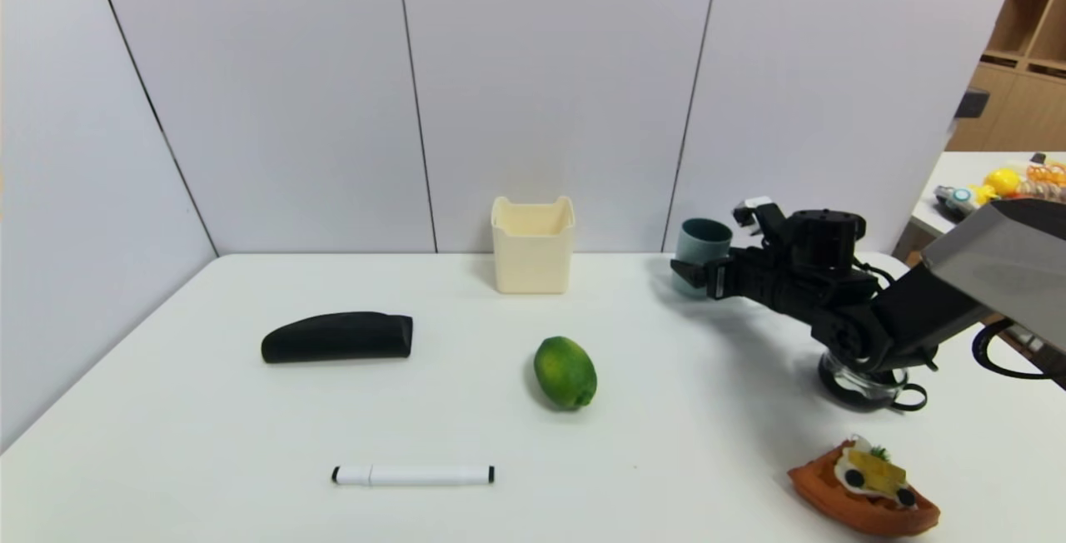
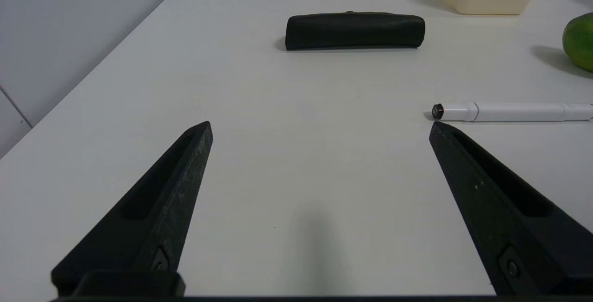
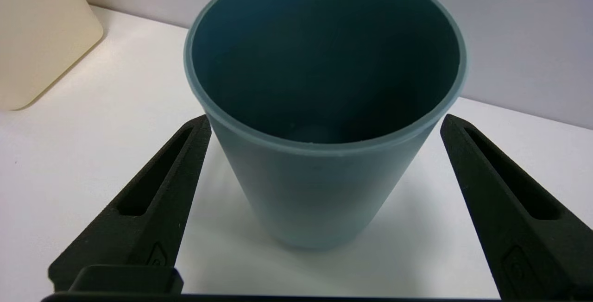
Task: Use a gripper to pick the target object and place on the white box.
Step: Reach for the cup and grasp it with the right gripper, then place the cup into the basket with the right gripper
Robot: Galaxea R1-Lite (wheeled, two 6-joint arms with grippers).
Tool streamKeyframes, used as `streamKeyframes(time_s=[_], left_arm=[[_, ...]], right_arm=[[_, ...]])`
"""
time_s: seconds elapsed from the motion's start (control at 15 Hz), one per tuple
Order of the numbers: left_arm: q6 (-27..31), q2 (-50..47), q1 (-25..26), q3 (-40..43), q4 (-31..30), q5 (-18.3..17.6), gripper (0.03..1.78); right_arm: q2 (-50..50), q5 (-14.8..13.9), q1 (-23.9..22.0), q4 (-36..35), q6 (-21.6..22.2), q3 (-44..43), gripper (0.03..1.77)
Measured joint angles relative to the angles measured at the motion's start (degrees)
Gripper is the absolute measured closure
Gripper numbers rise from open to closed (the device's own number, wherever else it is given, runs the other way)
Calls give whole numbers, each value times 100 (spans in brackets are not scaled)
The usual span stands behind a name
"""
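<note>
Tumbler [image 3: 324, 107] sits between wide-apart right gripper [image 3: 324, 126] jaws; lime [image 1: 565, 372] lies before white box [image 1: 533, 247]

Tumbler [image 1: 702, 245] stands right of box [image 1: 533, 246], lime [image 1: 565, 372] in front.

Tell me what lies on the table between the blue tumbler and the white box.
Nothing: in the head view, the table between the tumbler and white box is bare.
</note>
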Motion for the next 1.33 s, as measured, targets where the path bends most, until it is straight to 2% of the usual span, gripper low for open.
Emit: streamKeyframes(time_s=[0.53, 0.73, 0.8, 1.13, 1.33], left_arm=[[0, 0, 0, 0, 0, -2, 12], [5, 0, 0, 0, 0, -2, 12], [0, 0, 0, 0, 0, -2, 12], [0, 0, 0, 0, 0, -2, 12], [0, 0, 0, 0, 0, -5, 12]], right_arm=[[146, -5, 27, -61, 202, -217, 9], [210, -10, 39, -105, 255, -250, 58], [221, -7, 39, -107, 257, -250, 65], [217, -5, 41, -172, 301, -250, 69], [46, 26, 133, -343, 567, -485, 69]])
